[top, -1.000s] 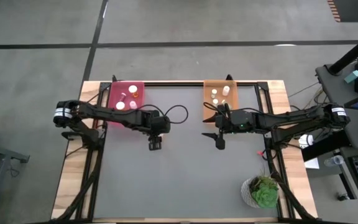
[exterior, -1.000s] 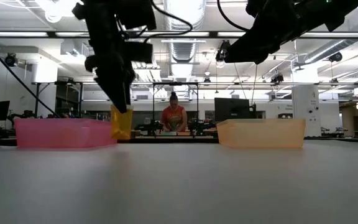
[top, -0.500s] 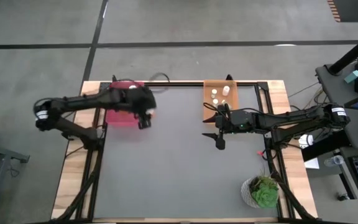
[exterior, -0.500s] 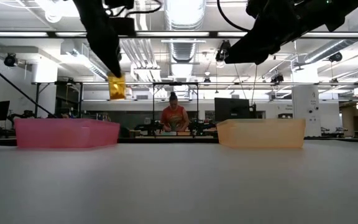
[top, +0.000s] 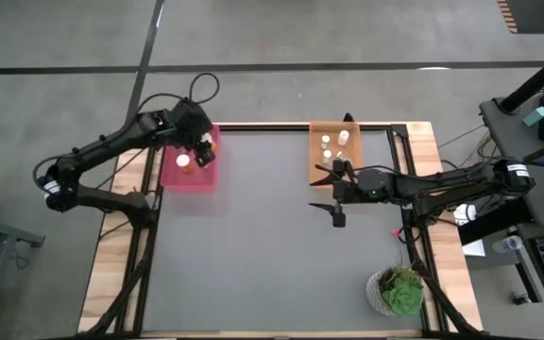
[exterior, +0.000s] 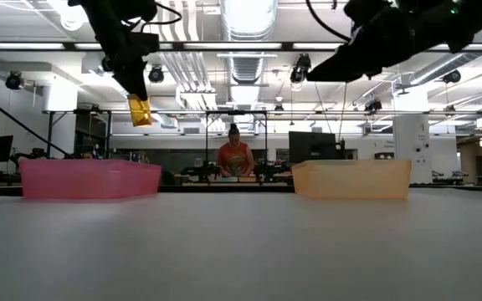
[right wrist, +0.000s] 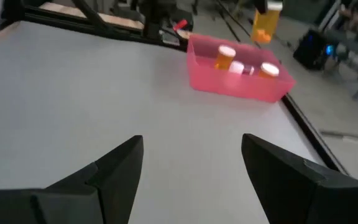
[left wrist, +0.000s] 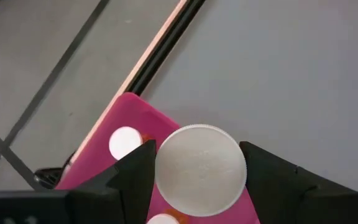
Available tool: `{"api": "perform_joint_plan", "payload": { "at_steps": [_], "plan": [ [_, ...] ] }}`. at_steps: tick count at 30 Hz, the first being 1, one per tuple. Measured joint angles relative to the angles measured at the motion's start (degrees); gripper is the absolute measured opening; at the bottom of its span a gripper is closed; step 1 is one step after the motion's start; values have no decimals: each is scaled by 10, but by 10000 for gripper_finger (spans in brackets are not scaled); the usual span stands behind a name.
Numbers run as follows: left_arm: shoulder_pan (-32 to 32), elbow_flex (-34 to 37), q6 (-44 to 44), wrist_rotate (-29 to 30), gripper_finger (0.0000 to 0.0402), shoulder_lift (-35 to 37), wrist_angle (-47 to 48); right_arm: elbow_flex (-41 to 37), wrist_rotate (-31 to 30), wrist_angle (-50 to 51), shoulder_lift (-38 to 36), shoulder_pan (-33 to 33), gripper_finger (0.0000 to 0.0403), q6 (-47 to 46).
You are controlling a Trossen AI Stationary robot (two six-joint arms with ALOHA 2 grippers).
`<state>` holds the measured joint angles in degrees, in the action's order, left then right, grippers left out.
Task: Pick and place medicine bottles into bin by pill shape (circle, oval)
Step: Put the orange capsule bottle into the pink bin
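Left gripper (left wrist: pixel 197 171) clenching bottle (left wrist: pixel 201 169), holding it high above pink bin (top: pixel 189 172), carrying step nearing drop. Next: lowering, releasing inside bin. Right gripper (top: pixel 339 197) waiting spread, empty, beside orange bin (top: pixel 315 161).

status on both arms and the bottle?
Left gripper shut on a white-capped bottle, above the pink bin. Right gripper open, empty, mid-table. Nothing blocks the drop.
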<state>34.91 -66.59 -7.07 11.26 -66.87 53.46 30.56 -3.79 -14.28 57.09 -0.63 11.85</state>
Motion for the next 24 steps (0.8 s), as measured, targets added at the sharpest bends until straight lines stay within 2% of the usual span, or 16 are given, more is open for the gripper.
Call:
{"api": "perform_joint_plan", "payload": {
  "at_steps": [4, 17, 24],
  "plan": [
    [3, 1, 31, 0, 203, -2, -1, -40, 27, -32, -38, 0, 265, 29],
    [16, -1, 161, 1, 203, -13, 2, -108, 28, -36, -204, 0, 265, 67],
    [31, -3, 173, 2, 203, -54, 47, -120, 28, -33, -257, 0, 265, 77]
  ]
}}
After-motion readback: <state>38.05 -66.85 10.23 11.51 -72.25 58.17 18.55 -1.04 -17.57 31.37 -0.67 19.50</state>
